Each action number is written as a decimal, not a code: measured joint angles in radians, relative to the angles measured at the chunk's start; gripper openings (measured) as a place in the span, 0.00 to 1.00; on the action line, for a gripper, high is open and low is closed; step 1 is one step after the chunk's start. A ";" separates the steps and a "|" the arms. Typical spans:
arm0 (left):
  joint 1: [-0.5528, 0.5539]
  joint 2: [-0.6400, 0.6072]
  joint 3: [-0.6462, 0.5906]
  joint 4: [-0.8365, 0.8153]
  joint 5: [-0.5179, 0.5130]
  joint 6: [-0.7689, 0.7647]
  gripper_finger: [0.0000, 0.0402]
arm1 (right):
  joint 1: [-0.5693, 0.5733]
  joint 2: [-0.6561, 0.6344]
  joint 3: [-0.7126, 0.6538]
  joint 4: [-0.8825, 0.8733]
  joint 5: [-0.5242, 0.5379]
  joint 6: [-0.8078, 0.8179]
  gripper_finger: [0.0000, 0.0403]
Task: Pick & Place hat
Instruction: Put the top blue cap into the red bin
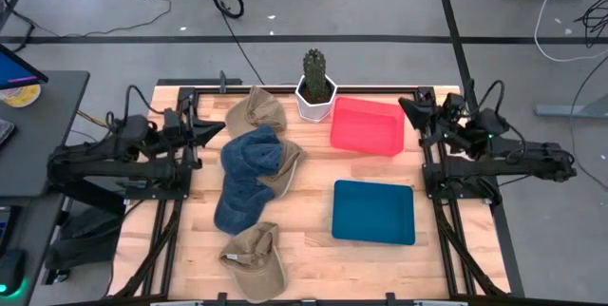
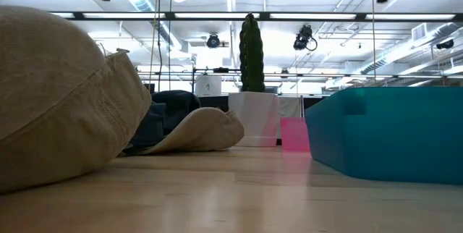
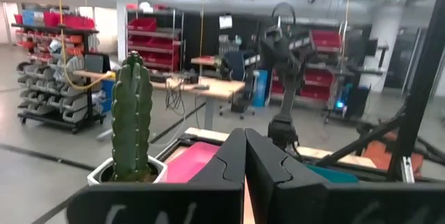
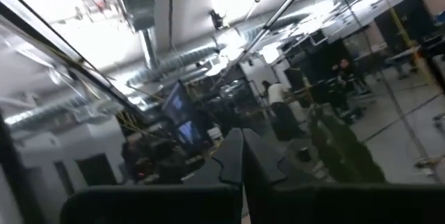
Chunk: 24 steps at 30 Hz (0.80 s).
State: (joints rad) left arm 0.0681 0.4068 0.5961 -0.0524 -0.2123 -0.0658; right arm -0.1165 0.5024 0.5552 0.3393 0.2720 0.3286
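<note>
Several hats lie on the wooden table. A tan hat (image 1: pixel 255 111) is at the far side, a blue hat (image 1: pixel 249 178) lies in the middle over a beige one (image 1: pixel 288 166), and a tan cap (image 1: pixel 255 260) sits by the near edge, large in the low view (image 2: pixel 58 95). My left gripper (image 1: pixel 217 132) is shut and raised over the table's left side, its tips near the far tan hat. My right gripper (image 1: pixel 407 108) is shut and raised at the far right, beside the pink tray. In each wrist view the fingers (image 3: pixel 245 161) (image 4: pixel 242 158) meet with nothing between them.
A cactus in a white pot (image 1: pixel 315 87) stands at the far edge. A pink tray (image 1: pixel 367 125) sits to its right, and a teal tray (image 1: pixel 373 212) lies nearer on the right. Bare wood (image 1: pixel 313 201) shows between the hats and the trays.
</note>
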 joint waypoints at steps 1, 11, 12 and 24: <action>0.000 0.021 0.034 -0.020 0.000 0.001 0.01 | 0.000 0.032 0.035 -0.009 0.008 -0.014 0.01; 0.001 0.104 0.281 -0.189 -0.020 0.170 0.01 | 0.020 0.248 0.277 -0.049 -0.018 0.104 0.02; 0.001 0.102 0.282 -0.190 -0.020 0.144 0.01 | 0.021 0.263 0.281 -0.037 -0.029 0.104 0.02; 0.001 0.147 0.282 -0.189 -0.023 -0.040 0.01 | 0.021 0.343 0.281 -0.067 -0.095 0.110 0.08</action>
State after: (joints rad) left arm 0.0692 0.5538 0.8780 -0.2415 -0.2355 -0.1061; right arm -0.0959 0.8458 0.8364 0.2727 0.1768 0.4387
